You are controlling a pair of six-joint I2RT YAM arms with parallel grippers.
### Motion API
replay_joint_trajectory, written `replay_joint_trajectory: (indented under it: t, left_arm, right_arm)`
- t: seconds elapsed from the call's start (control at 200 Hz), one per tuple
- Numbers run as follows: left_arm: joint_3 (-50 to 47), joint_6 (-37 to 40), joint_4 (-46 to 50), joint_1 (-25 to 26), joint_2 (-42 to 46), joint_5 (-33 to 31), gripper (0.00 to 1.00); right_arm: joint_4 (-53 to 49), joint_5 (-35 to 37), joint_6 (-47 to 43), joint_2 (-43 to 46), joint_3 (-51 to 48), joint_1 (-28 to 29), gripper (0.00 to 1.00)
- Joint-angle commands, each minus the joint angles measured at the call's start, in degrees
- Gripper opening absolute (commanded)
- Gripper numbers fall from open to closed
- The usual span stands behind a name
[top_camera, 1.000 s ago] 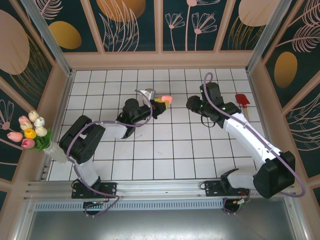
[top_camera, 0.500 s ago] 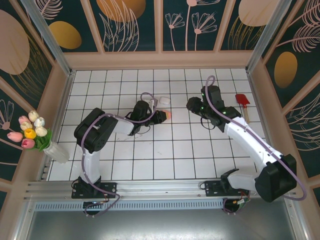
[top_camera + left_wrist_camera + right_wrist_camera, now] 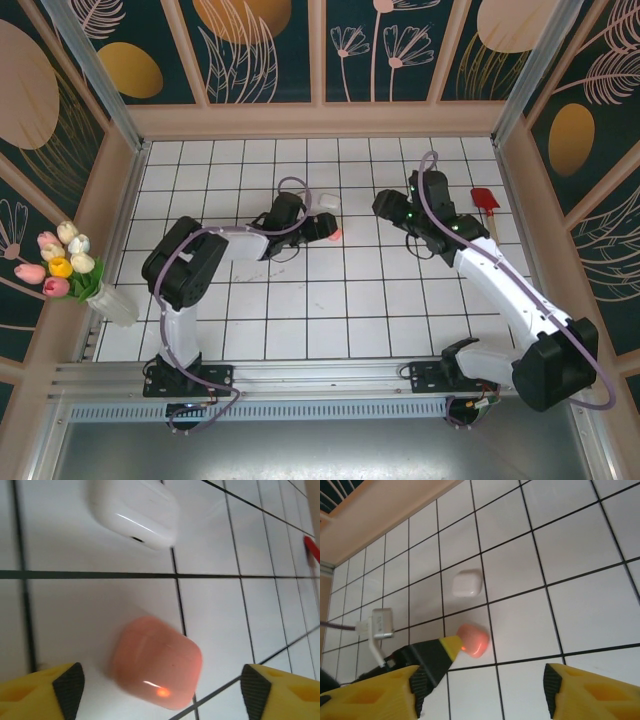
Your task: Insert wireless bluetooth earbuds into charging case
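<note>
Pink case [image 3: 156,662], white case [image 3: 135,512] flat on white-tiled worktop [image 3: 350,320], floral walls [image 3: 260,50] around. White case's long axis along far edge. Left pincer [image 3: 160,685] spread astride pink case; right pincer [image 3: 485,685] spread.

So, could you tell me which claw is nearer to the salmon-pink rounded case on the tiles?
Left. The left claw straddles the salmon-pink rounded case, with an open fingertip on either side, not touching it. The right claw sits off to the case's right, apart, with bare tile between.
</note>
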State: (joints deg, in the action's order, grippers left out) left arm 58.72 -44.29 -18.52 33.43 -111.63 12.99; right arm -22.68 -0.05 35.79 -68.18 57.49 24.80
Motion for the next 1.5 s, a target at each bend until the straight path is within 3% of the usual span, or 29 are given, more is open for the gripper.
replay_joint_trajectory:
  t: [0.0,0.04,0.155,0.275,0.435,0.52,0.596,0.761,0.981,1.136,1.231,1.321,1.371,1.496]
  left_arm:
    - [0.1,2.0,14.8,-2.9,5.1,-8.0,0.98]
    - [-0.4,2.8,16.4,-3.8,7.5,-9.1,0.99]
    - [-2.1,5.9,19.4,-6.6,16.1,-13.3,0.98]
    - [-5.0,14.1,17.8,-7.9,25.4,-22.6,0.98]
    - [-17.8,33.1,-1.6,-7.9,37.8,-37.9,0.98]
    - [-27.1,45.9,-17.2,-8.1,41.8,-44.3,0.99]
    - [-32.7,50.2,-24.4,-9.9,43.0,-46.2,0.99]
    - [-42.8,50.4,-39.3,-13.9,40.5,-43.6,0.98]
    - [-48.2,53.2,-59.6,-17.7,28.4,-40.1,0.99]
    - [-49.8,48.0,-59.5,-23.1,29.7,-32.8,0.99]
    - [-50.3,45.5,-59.6,-26.5,29.8,-27.0,0.99]
    - [-50.6,44.3,-61.9,-30.0,27.1,-18.8,0.98]
    - [-49.3,43.8,-61.8,-30.9,25.0,-17.2,0.99]
    - [-45.8,41.3,-56.0,-34.5,24.3,-10.8,0.99]
  right_arm:
    - [-1.2,0.7,-0.9,2.6,1.9,-1.9,0.87]
    - [-1.4,0.6,-1.4,3.2,1.9,-2.9,0.99]
    - [-1.3,3.9,-3.6,4.1,2.2,-5.7,0.99]
    - [1.3,14.8,-7.8,4.2,0.6,-6.6,0.99]
    - [14.7,27.7,-13.8,4.4,-9.1,-10.0,0.99]
    - [25.5,27.7,-19.5,4.8,-15.9,-12.3,0.99]
    - [32.3,27.1,-22.8,3.8,-20.1,-14.5,0.99]
    - [48.2,22.8,-29.8,1.0,-29.5,-18.1,0.99]
    - [70.2,17.0,-36.1,-2.2,-41.2,-20.4,0.99]
    - [86.1,9.6,-35.9,-6.4,-47.6,-22.1,0.99]
    - [89.8,4.3,-36.7,-9.1,-47.1,-23.2,0.99]
    - [97.0,1.2,-37.9,-16.5,-47.1,-23.8,0.99]
    - [100.4,1.2,-37.5,-20.5,-47.0,-24.4,0.99]
    - [92.8,-5.4,-34.7,-20.1,-43.6,-28.2,0.99]
